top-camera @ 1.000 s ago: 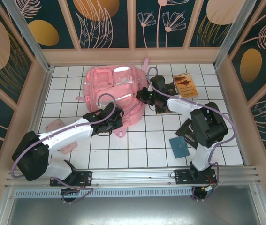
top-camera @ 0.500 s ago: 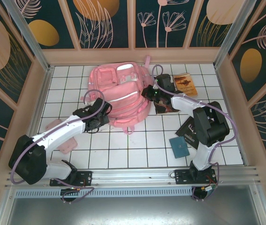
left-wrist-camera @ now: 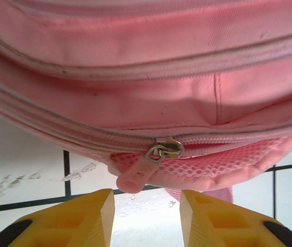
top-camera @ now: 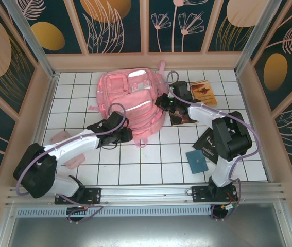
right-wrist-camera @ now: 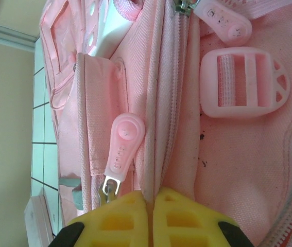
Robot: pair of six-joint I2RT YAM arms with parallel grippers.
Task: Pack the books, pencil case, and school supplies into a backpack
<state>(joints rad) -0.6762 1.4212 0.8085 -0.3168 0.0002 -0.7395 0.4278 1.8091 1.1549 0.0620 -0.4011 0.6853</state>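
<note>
The pink backpack [top-camera: 130, 100] lies flat at the back middle of the tiled table. My left gripper [top-camera: 122, 135] is at its near edge, open, with the pink zipper pull [left-wrist-camera: 138, 174] hanging just ahead of the yellow fingers [left-wrist-camera: 84, 218] and not touching them. My right gripper [top-camera: 161, 101] is at the backpack's right side, shut on a fabric seam of the backpack [right-wrist-camera: 158, 128] beside another zipper pull [right-wrist-camera: 124, 144]. An orange-brown book [top-camera: 203, 92] lies at the back right. A dark book [top-camera: 182, 118] lies partly under the right arm, and a black book [top-camera: 207, 143] sits further forward.
A teal flat item [top-camera: 197, 161] lies on the tiles at the near right. Two small pink items [top-camera: 59, 136] [top-camera: 73, 162] sit at the left. A pink strap buckle [right-wrist-camera: 243, 82] rests on the backpack. Framed walls enclose the table on three sides.
The left gripper swung left, then came back to the backpack's near edge and opened. The backpack shifted a little and settled flatter. The right gripper keeps its grip.
</note>
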